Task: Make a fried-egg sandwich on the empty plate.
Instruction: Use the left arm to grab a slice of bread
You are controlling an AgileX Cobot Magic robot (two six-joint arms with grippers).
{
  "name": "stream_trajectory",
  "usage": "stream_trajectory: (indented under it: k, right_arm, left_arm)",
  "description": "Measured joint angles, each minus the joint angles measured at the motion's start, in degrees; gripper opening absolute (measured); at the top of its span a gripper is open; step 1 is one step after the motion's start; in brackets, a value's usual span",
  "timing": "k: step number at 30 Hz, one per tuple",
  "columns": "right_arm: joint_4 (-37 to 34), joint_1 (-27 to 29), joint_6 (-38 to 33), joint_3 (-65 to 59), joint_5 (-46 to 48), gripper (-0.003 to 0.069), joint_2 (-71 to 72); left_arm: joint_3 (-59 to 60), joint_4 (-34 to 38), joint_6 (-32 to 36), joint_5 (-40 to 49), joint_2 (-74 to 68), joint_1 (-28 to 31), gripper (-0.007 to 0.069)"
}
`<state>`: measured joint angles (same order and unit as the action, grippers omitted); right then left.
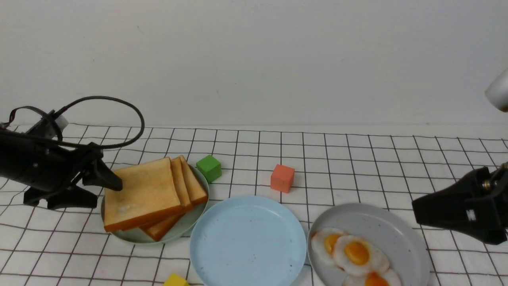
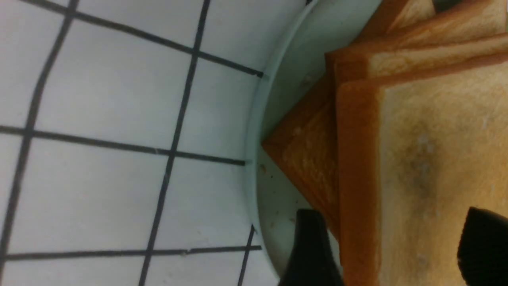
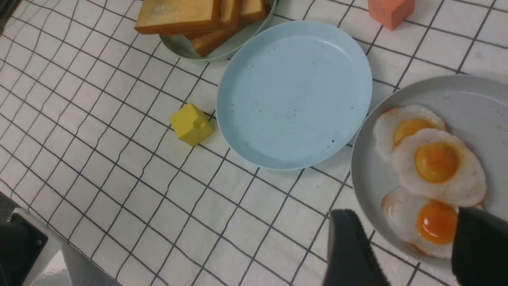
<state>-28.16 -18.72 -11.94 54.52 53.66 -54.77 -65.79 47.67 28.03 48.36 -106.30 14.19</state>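
Left gripper (image 1: 107, 193) is sitting with its jaws spread wide around the crust edge of the top toast slice (image 1: 143, 194). It's not pinching yet, so I'm guessing it's lining up a grab off the pale green plate (image 1: 135, 237). The left wrist cam is showing one finger (image 2: 313, 246) beside that edge, which the front cam is showing too. The empty light blue plate (image 1: 248, 238) is waiting between both grippers. Right gripper (image 1: 416, 210) is hovering spread too, fried eggs (image 1: 357, 252) on the grey plate (image 1: 397, 226) just ahead of its fingertips.
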Motion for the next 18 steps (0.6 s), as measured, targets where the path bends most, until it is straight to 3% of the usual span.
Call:
stream_trajectory:
  k: [4, 7, 15, 18]
  right_arm:
    - [0.00, 0.00, 0.00, 0.00, -0.04, 0.0374, 0.00]
    - [0.00, 0.00, 0.00, 0.00, -0.04, 0.0374, 0.00]
    - [0.00, 0.00, 0.00, 0.00, -0.04, 0.0374, 0.00]
    - [0.00, 0.00, 0.00, 0.00, -0.04, 0.0374, 0.00]
  left_arm:
    - [-0.08, 2.17, 1.78, -0.05, -1.03, 0.00, 0.0461]
    - [-0.07, 2.73, 2.49, -0.18, -1.16, 0.00, 0.0405]
    - [-0.28, 2.55, 3.33, -0.61, -1.16, 0.00, 0.0073]
    - [-0.34, 2.41, 3.85, -0.55, -1.16, 0.00, 0.0029]
